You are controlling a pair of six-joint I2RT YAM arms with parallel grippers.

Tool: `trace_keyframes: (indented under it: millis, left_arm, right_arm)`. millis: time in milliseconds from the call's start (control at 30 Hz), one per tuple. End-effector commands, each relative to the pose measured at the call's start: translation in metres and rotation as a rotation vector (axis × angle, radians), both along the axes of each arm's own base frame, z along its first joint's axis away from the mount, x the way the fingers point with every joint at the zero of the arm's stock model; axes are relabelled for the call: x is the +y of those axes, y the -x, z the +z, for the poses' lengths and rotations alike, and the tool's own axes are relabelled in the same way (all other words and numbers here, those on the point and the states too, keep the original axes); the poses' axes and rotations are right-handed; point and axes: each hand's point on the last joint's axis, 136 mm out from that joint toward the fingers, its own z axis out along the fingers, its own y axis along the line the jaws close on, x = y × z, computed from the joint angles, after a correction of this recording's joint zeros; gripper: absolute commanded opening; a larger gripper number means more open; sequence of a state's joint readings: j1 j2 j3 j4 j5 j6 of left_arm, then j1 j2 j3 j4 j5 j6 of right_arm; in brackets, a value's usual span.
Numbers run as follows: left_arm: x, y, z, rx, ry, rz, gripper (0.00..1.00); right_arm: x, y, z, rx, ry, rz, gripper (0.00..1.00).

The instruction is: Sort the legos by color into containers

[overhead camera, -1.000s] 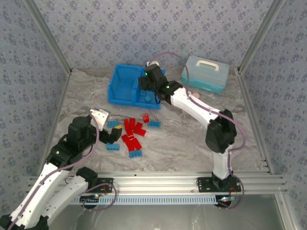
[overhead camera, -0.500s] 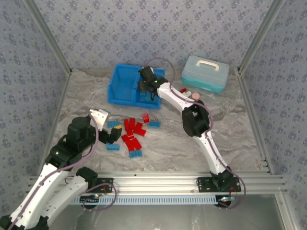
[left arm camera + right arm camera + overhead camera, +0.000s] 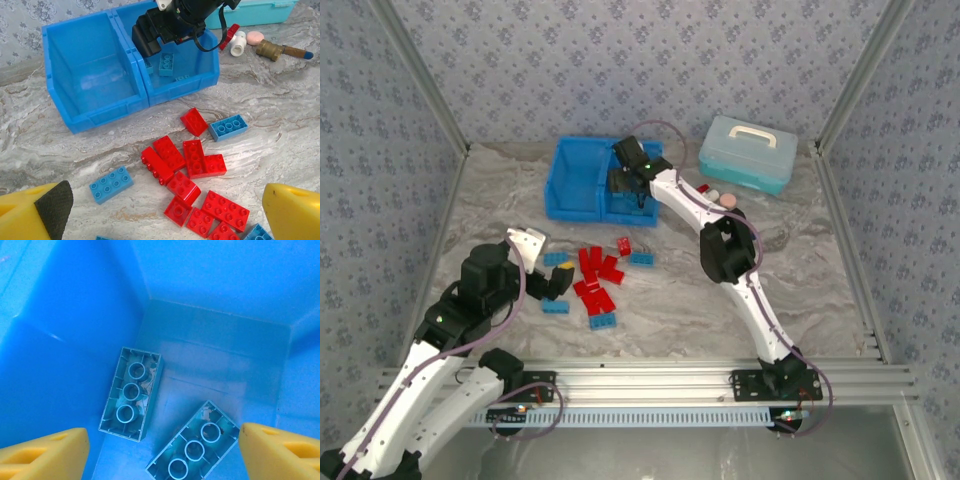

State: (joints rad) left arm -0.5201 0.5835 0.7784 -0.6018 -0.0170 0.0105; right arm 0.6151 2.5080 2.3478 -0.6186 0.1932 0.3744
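Marbled grey tabletop (image 3: pixel 295 125) carries all the things. Our right hand (image 3: pixel 162 452) stands open and empty in the right compartment of the blue bin (image 3: pixel 95 117), above two light blue legos (image 3: pixel 131 392) that lie studs down. Our left hand (image 3: pixel 167 207), wide open, holds nothing above the loose red legos (image 3: pixel 192 157). We judge them light, stiff and a little slippery, best pinched across the flat long sides.

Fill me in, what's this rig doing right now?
Two arms are sorting legos by colour into a blue bin. The right gripper hangs open inside the right compartment, holding nothing; two light blue bricks lie studs-down on its floor. The left gripper hovers open above the loose legos on the table. The left compartment looks empty.
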Motion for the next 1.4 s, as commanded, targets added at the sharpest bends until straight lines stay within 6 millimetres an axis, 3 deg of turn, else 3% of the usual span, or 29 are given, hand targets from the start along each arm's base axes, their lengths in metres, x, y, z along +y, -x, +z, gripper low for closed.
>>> trace_keyframes:
  millis: [0, 200, 300, 433, 533, 600, 700, 800, 867, 933, 1067, 1200, 1367]
  left_arm:
    - [0.0, -0.001, 0.008, -0.025, 0.006, 0.002, 0.99]
    - [0.0, -0.001, 0.008, -0.024, 0.007, 0.002, 0.99]
    - [-0.001, -0.001, 0.008, -0.023, 0.009, 0.001, 0.99]
    - [-0.002, -0.001, 0.007, -0.019, 0.009, -0.003, 0.99]
    - [-0.002, -0.001, 0.006, -0.015, 0.01, -0.004, 0.99]
    - [-0.002, -0.001, 0.006, -0.016, 0.008, -0.001, 0.99]
    - [0.001, -0.005, 0.004, -0.014, 0.001, 0.023, 0.99]
    - [0.022, -0.022, 0.002, 0.06, 0.082, 0.26, 0.99]
    - [0.029, -0.029, -0.006, 0.173, 0.167, 0.418, 0.99]
    - [0.025, -0.033, -0.025, 0.293, 0.187, 0.486, 0.99]
    - [0.023, -0.045, -0.034, 0.318, 0.204, 0.553, 0.99]
    - [0.03, -0.047, -0.008, 0.207, 0.27, 0.554, 0.99]
    - [0.043, -0.031, 0.006, 0.185, 0.161, 0.521, 0.99]
  right_arm:
    - [0.0, 0.009, 0.086, -0.106, -0.04, 0.04, 0.82]
    - [0.0, 0.033, 0.147, -0.184, -0.081, 0.091, 0.81]
    - [-0.002, 0.041, 0.158, -0.2, -0.142, 0.113, 0.73]
    - [-0.015, 0.038, 0.133, -0.17, -0.132, 0.088, 0.53]
    - [-0.019, 0.039, 0.099, -0.122, -0.1, 0.09, 0.47]
    - [-0.018, 0.044, 0.088, -0.101, -0.094, 0.098, 0.46]
    - [-0.015, 0.056, 0.086, -0.093, -0.09, 0.125, 0.53]
    - [-0.01, 0.071, 0.085, -0.071, -0.107, 0.149, 0.65]
    - [-0.003, 0.081, 0.084, -0.043, -0.151, 0.165, 0.77]
    - [0.003, 0.086, 0.08, -0.011, -0.187, 0.158, 0.79]
    - [0.015, 0.085, 0.058, 0.017, -0.165, 0.141, 0.65]
    - [0.027, 0.079, 0.039, 0.0, -0.087, 0.135, 0.5]
    - [0.036, 0.069, 0.029, 0.011, -0.059, 0.113, 0.39]
